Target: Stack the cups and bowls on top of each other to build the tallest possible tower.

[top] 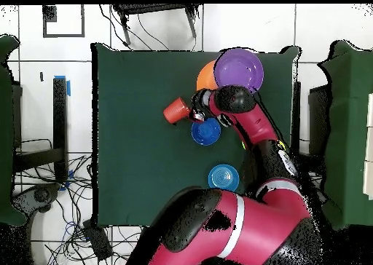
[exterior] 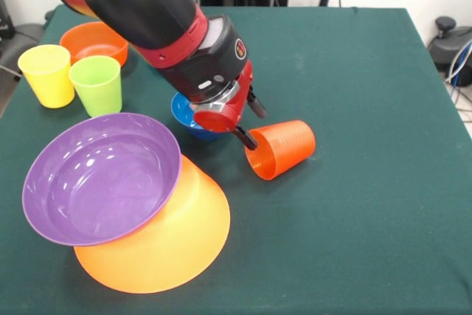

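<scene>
While the orange-red cup (exterior: 282, 148) lies on its side on the green table (exterior: 369, 204), I take it as my landmark and read everything else off it. Its open mouth faces the purple bowl (exterior: 99, 177), its closed base points away from that bowl, so its long axis runs roughly level with the cloth and slightly toward the table's far side. My gripper (exterior: 251, 119) hangs right at the cup's mouth end, just above and beside the rim; one dark finger (exterior: 245, 138) touches or nearly touches the rim, the other (exterior: 257, 102) stands apart above it. I judge the pincer spread wide and grasping nothing, since the cup rests on the cloth on its own. Behind the gripper, on the far side from the cup's base, sits the dark blue bowl (exterior: 193, 125), mostly hidden by the wrist. Beyond the cup's mouth, well apart, the purple bowl rests tilted on the upturned yellow-orange bowl (exterior: 158, 245), so the tower has two pieces and the cup is off it. Farther off past the mouth stand the lime green cup (exterior: 96, 84), the yellow cup (exterior: 47, 74) and the small orange bowl (exterior: 94, 40). From overhead, a light blue bowl (top: 223, 178) sits nearer the cup's mouth than its base. My next move, I reckon, hinges on closing across the rim, then righting the cup.
</scene>
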Tool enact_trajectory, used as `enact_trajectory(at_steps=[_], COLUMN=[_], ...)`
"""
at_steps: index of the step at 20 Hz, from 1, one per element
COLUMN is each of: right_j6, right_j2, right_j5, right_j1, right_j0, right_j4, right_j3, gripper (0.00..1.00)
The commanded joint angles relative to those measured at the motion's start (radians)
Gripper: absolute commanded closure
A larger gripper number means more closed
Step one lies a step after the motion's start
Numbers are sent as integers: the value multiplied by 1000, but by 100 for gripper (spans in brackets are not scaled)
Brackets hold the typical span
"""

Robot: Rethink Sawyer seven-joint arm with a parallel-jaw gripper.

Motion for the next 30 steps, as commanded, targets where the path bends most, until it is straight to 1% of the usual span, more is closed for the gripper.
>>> enact_trajectory(at_steps=[1,9,11,12,13,16,19,23,24,25,27,30], right_j6=[-91,-134,-158,-159,-154,-174,-166,-132,-108,-107,-61,-54], right_j2=[118,182,188,185,185,166,150,134,118,125,120,139], right_j5=[5,-84,-71,-86,-99,-121,-140,-216,-238,-259,-274,-375], right_j1=[42,86,82,74,68,60,53,39,30,24,-7,-43], right_j0=[7,-10,-13,-7,-5,10,20,38,52,49,60,56], right_j4=[-52,-38,-55,-65,-73,-114,-145,-184,-196,-202,-198,-219], right_j3=[-28,19,28,36,41,23,6,2,2,11,36,101], gripper=[0,0,0,0,100,100,100,100,100,100,100,100])
